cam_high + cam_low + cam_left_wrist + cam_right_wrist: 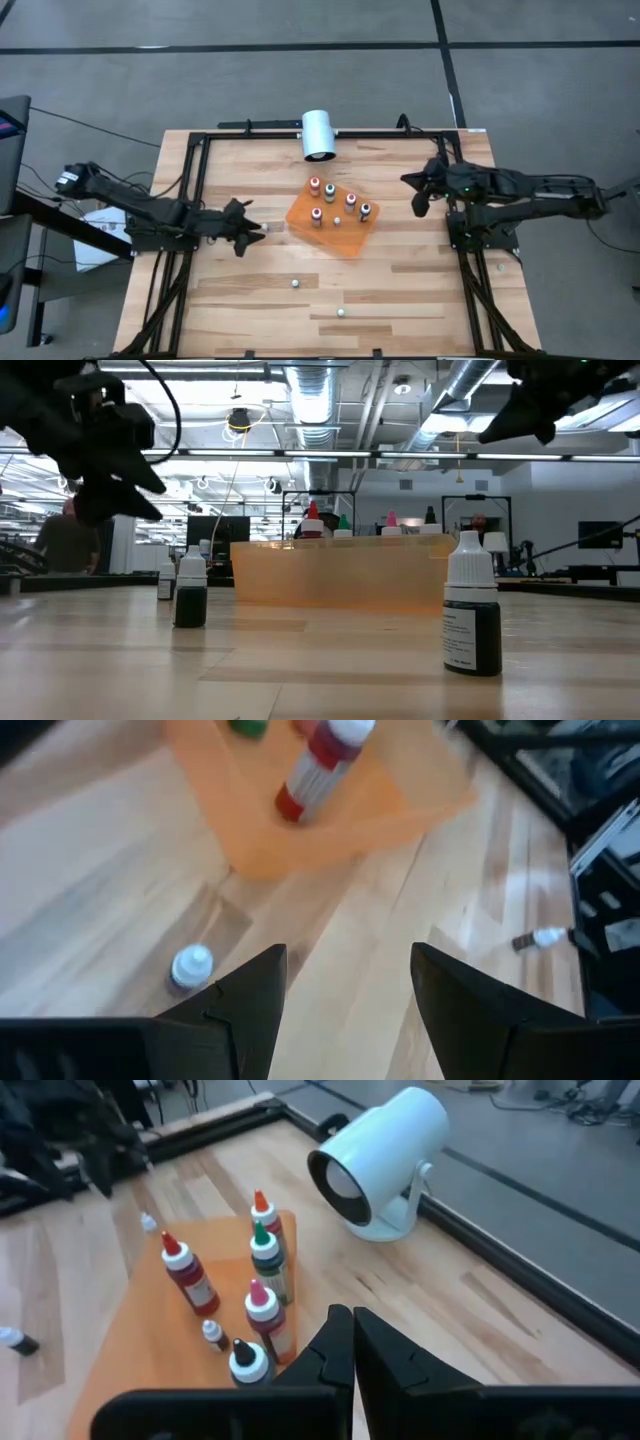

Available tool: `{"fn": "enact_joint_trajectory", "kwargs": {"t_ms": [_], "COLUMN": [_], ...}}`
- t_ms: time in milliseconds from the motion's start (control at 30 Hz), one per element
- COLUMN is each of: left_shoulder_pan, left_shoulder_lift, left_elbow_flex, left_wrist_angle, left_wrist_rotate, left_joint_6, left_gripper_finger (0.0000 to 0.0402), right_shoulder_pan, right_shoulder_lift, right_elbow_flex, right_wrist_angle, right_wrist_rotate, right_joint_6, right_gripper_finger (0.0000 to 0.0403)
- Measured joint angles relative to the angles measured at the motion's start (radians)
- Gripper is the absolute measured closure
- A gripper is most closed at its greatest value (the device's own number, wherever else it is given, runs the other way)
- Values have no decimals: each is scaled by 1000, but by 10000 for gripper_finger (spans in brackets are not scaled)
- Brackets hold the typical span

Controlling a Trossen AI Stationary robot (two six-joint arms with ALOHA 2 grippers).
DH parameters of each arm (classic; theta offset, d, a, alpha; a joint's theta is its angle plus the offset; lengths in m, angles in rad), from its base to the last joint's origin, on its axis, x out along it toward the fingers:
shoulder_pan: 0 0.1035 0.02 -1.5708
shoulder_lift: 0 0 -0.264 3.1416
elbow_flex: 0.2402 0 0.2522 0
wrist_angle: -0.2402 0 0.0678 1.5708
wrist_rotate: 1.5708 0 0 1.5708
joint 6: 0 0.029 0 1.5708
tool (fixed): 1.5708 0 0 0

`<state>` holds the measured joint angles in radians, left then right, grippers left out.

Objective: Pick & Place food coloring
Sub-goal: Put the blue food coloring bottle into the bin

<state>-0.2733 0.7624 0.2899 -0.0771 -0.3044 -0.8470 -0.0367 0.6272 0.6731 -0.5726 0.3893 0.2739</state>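
From the high view, an open orange box (333,228) is seen near the middle of the wooden table (400,290), with six food coloring bottles (316,186) standing in it. A white lamp (319,134) is set at the far edge of the table, just beyond the box. Two more small bottles (296,283) are seen on the bare wood nearer the front edge, well apart from the box. The left gripper (250,230) is held just beside the box's left edge, and the right gripper (412,190) is held to the right of the sheet, apart from it.

From the low view, two dark-filled bottles with white caps are seen upright on the table: one at the right (471,605), close to the camera, and one at the left (190,592), farther back. The orange box (340,570) is seen behind them, with coloured bottle tips rising above its edge.

In the left wrist view, the left jaws are shown spread with nothing between them, above bare wood. A red bottle (318,765) is seen in the box, a white cap (191,964) just beside one finger (240,1010), and a bottle standing upright farther off.

In the right wrist view, the right jaws are shown pressed together and empty, above the box's edge near a dark-capped bottle (247,1362).
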Motion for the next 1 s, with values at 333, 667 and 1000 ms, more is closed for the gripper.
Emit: {"fn": "enact_joint_trajectory", "kwargs": {"t_ms": [333, 667, 1000], "left_shoulder_pan": [118, 233, 341], "left_shoulder_lift": [41, 41, 41], "left_elbow_flex": [4, 4, 4], "left_wrist_angle": [-4, -67, -70], "left_wrist_rotate": [154, 261, 273], "left_joint_6": [-7, 24, 181], "left_gripper_finger": [195, 195, 195], "right_shoulder_pan": [2, 2, 2], "right_shoulder_lift": [-276, -579, -602], "right_elbow_flex": [-154, -316, -347], "right_wrist_angle": [37, 141, 126], "right_wrist_rotate": [-7, -29, -24], "right_joint_6": [60, 119, 138], "right_gripper_finger": [402, 402, 402]}}
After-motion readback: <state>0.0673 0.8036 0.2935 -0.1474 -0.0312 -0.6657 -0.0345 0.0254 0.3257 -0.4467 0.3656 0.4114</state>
